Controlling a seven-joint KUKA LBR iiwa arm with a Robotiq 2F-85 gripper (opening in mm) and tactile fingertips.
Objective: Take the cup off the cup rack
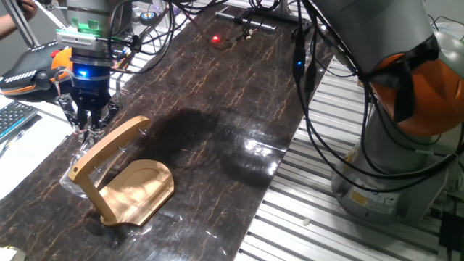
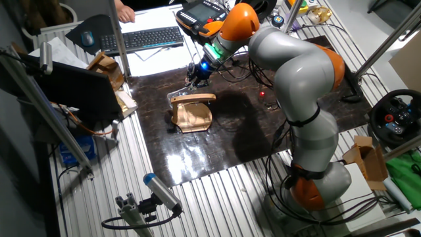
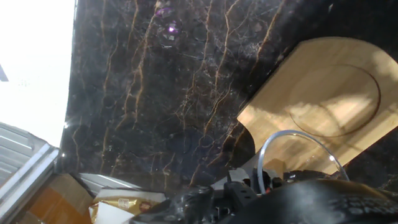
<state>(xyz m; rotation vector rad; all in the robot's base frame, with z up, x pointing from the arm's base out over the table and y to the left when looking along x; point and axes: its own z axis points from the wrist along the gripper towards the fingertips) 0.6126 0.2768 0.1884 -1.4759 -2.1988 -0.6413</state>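
The cup rack stands on the dark marble table at the left. Its flat base lies toward me and its slanted arm rises to the right. It also shows in the other fixed view, and its base shows in the hand view. My gripper hangs over the arm's upper part, pointing down. The cup is clear glass. In the hand view only its round rim shows, right at my fingers, which look closed on its wall. In the fixed views the cup is barely visible.
An orange teach pendant and a keyboard lie just beyond the table's left edge. Cables and a red light are at the far end. The arm's base stands at the right.
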